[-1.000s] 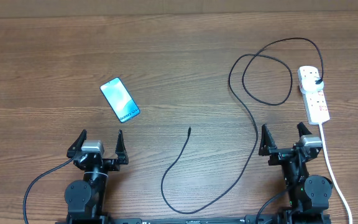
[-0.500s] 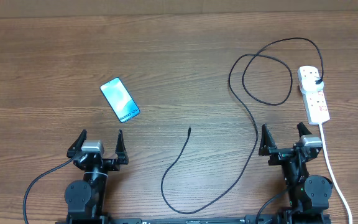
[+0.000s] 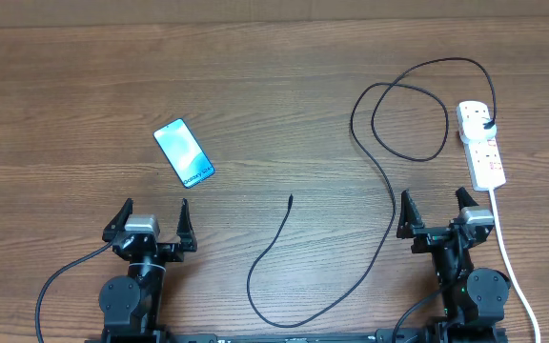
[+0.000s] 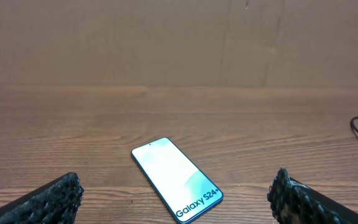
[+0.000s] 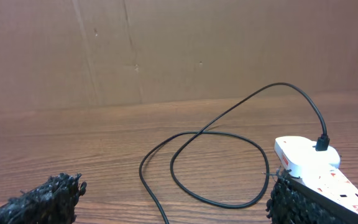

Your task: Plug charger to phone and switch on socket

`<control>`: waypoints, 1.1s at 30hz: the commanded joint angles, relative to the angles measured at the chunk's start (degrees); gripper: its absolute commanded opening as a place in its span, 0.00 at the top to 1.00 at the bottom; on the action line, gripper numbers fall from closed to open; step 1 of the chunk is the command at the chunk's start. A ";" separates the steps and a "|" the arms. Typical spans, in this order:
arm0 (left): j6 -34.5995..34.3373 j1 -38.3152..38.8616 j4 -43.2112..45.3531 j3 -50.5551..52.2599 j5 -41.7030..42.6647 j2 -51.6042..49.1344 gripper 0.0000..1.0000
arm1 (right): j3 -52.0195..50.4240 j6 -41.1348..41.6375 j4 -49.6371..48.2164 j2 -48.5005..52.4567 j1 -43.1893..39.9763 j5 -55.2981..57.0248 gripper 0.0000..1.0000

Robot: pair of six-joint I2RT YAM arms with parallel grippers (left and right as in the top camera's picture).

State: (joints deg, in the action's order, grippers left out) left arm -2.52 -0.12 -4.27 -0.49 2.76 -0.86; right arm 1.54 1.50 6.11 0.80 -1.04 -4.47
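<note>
The phone [image 3: 184, 152] lies flat and tilted on the wooden table, cyan screen up, "Galaxy" text toward me; the left wrist view shows the phone [image 4: 176, 179] just ahead of my open, empty left gripper [image 3: 150, 214]. The charger [image 3: 386, 181] is a long black cable looping across the right half; its free connector tip [image 3: 291, 197] rests mid-table, and its plug [image 3: 487, 124] sits in the socket [image 3: 481, 145], a white power strip at far right. The charger [image 5: 219, 168] loops ahead of my open right gripper [image 3: 434, 210], beside the socket [image 5: 312, 162]. Both grippers [image 4: 179, 199] [image 5: 176, 199] hold nothing.
The socket's thick white cord [image 3: 511, 262] runs down the right side past my right arm toward the table's front edge. A brown cardboard wall [image 5: 166, 50] stands behind the table's far edge.
</note>
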 commanded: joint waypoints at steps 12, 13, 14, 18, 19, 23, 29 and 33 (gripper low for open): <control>1.27 -0.35 -0.09 0.22 -0.39 0.59 0.00 | -0.42 0.13 -0.20 -0.61 0.02 0.37 0.00; 1.27 -0.35 -0.07 0.22 -0.37 0.59 0.01 | -0.42 0.13 -0.20 -0.61 0.02 0.37 0.00; 1.27 -0.35 -0.09 0.22 -0.39 0.59 0.00 | -0.42 0.13 -0.20 -0.61 0.02 0.37 0.00; 1.27 -0.35 -0.07 0.22 -0.39 0.59 0.00 | -0.42 0.13 -0.20 -0.61 0.02 0.37 0.00; 1.22 -0.35 -0.04 0.22 -0.22 0.59 0.00 | -0.42 0.13 -0.20 -0.61 0.02 0.37 0.00; 1.27 -0.28 0.20 0.22 0.04 0.59 0.00 | -0.42 0.13 -0.20 -0.61 0.02 0.37 0.00; 1.25 -0.28 0.09 0.20 0.11 0.59 0.00 | -0.42 0.13 -0.20 -0.61 0.02 0.37 0.00; 1.27 -0.28 -0.68 -0.35 1.36 0.59 0.00 | -0.42 0.13 -0.20 -0.61 0.02 0.37 0.00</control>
State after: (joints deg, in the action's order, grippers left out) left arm -2.52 -0.12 -4.27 -0.49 2.87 -0.86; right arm 1.54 1.52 6.11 0.80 -1.04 -4.45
